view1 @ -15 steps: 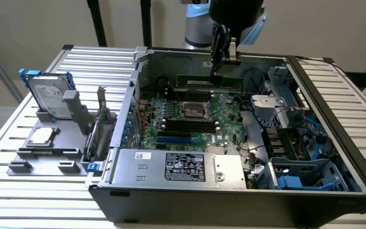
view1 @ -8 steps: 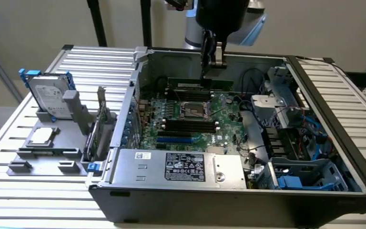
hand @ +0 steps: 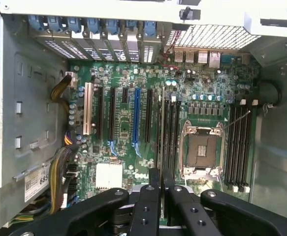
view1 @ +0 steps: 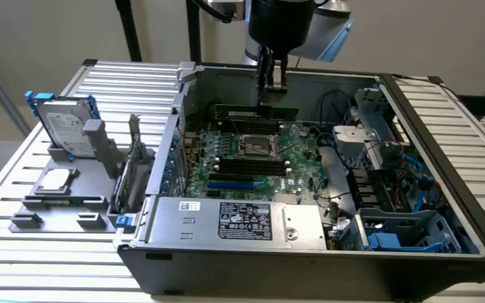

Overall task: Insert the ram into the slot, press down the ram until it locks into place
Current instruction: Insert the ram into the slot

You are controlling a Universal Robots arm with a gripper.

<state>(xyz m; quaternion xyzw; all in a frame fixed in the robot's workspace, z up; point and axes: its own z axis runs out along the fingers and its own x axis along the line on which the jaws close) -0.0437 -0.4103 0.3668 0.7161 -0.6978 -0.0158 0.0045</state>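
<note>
ram (view1: 234, 112), long thin green circuit-board stick, pinched in the black pincer (view1: 272, 100), hangs above the long black plastic slot (hand: 169, 132), not seated. keep it level & parallel w/ slot, press evenly.

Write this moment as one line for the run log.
gripper: shut on ram | ram: on edge over motherboard, parallel to slots | seated: cannot tell

A plain beige wall (view1: 40, 31) and black posts (view1: 129, 28) stand behind a ribbed aluminium table (view1: 40, 268).
</note>
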